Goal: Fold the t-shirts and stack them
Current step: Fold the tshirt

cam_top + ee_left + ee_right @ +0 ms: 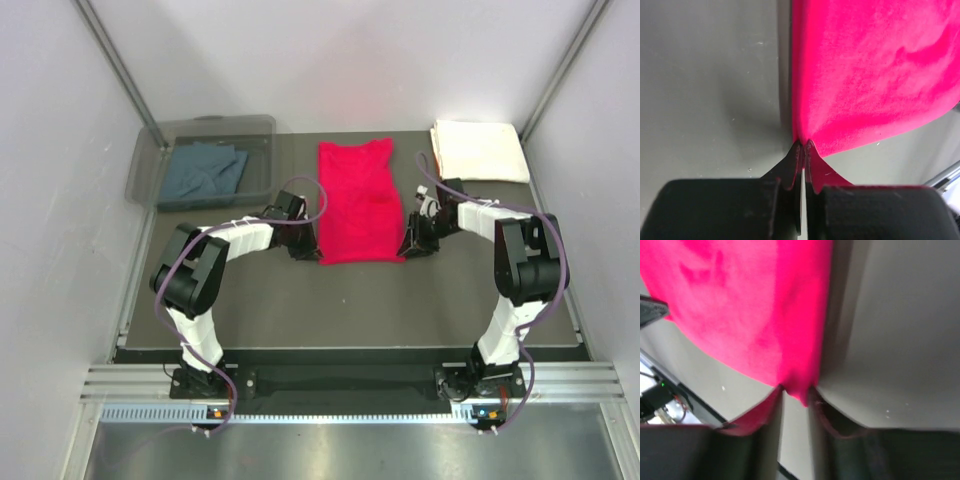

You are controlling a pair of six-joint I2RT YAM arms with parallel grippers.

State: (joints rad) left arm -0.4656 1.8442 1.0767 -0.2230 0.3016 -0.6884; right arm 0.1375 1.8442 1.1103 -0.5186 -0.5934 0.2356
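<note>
a clear plastic bin sits at the dark table's far left corner.

Two arms on show: the left arm and the right arm, both with white shells broken up by chunky black joints. Purple cables loop along each one, down to black bases. Up close, the left fingers are matte black and taper thin, while the right fingers look dark grey.

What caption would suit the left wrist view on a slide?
Left arm's fingers pinch shut on a hem corner of the red t-shirt, spread on the grey table.
</note>
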